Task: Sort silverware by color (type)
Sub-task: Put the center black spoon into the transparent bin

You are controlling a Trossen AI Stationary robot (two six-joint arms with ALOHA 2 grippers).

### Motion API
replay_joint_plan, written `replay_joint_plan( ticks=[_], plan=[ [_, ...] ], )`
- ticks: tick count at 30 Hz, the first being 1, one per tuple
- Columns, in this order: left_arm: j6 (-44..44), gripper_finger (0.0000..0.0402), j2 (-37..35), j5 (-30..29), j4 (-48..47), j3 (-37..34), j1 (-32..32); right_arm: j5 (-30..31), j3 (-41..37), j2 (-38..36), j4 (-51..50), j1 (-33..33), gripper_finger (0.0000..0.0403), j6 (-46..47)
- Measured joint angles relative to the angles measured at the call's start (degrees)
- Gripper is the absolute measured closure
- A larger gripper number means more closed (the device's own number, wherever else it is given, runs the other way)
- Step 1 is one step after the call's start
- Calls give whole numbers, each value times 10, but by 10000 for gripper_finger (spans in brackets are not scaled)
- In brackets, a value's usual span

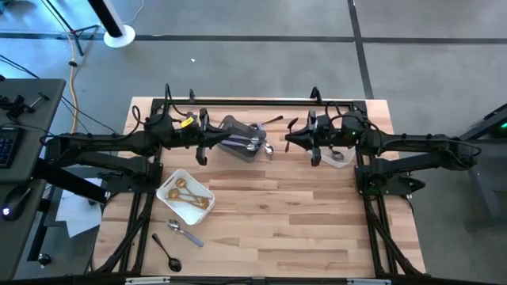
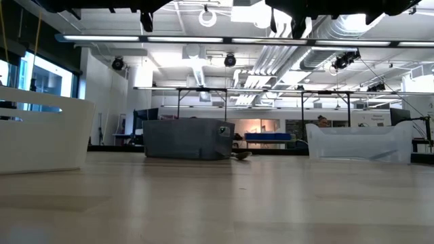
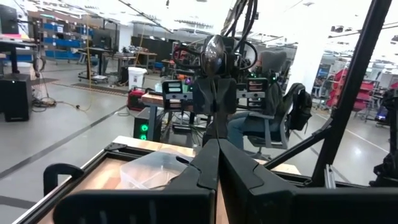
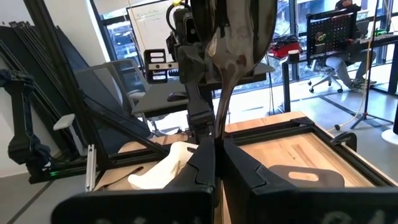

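My right gripper (image 4: 217, 142) is shut on a dark shiny spoon (image 4: 239, 43), high over the table's far middle (image 1: 290, 133). The same spoon (image 3: 214, 53) shows in the left wrist view. My left gripper (image 3: 217, 146) faces it from the left (image 1: 207, 136), shut, with nothing between its fingers. Between them a grey bin (image 1: 235, 127) holds several pieces of silverware (image 1: 252, 144). A white tray (image 1: 169, 180) holds gold spoons (image 1: 188, 195). A lilac-handled spoon (image 1: 184, 232) and a black spoon (image 1: 167, 252) lie flat on the table near its front left. My right gripper pinches the spoon near its middle between its two fingers. The fingers lie level and point toward the table's left. The spoon stands upright between them, bowl on top, lifted clear of the table.
A clear tub (image 1: 337, 157) stands under the right arm, at the far right. A black piece (image 1: 273, 120) sticks out past the bin's far right corner. Bare wood (image 1: 285, 214) spreads over the table's middle and near right. A seated person (image 3: 261, 118) shows beyond the table.
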Motion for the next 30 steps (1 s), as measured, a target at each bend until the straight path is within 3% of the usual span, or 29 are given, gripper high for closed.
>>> replay_joint_plan(
  ticks=[30],
  plan=[
    [7, 401, 0, -5, 0, 0, 0, -1, 0, 0, -5, 0, 403, 0]
  ],
)
